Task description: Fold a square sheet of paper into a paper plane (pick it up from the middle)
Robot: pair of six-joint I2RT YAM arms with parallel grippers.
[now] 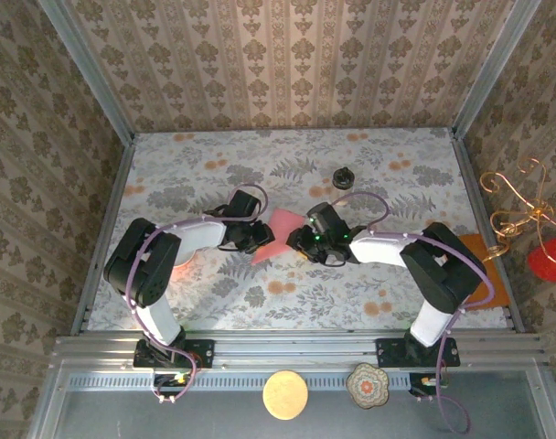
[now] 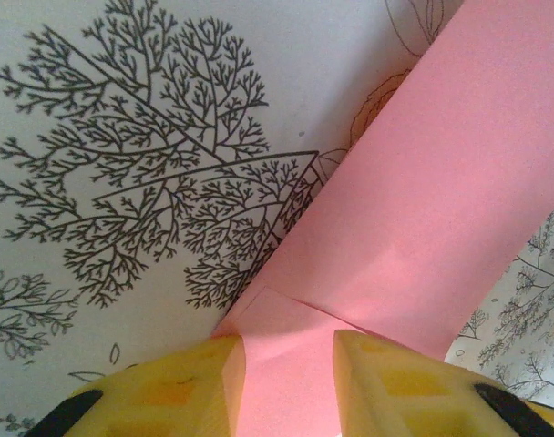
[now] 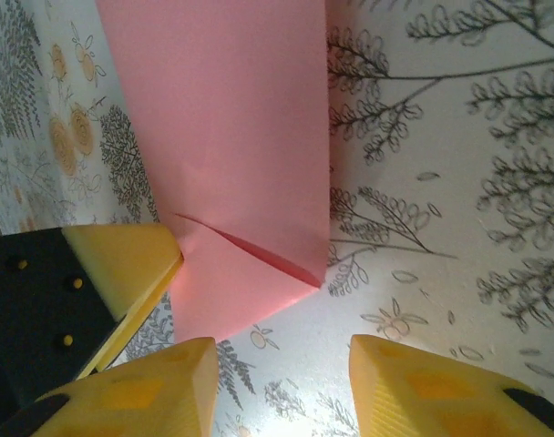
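Left fingers (image 2: 195,382) stood apart, astride one end of the salmon-pink paper (image 2: 423,209). It lay partly folded in the middle of the patterned surface (image 2: 122,55), between the two arms. Right fingers (image 3: 423,391) were apart too, with the paper's folded corner just beyond their gap. Thin, light and limp, the paper would likely slide or crumple, so a pinch on a creased edge looked safest.
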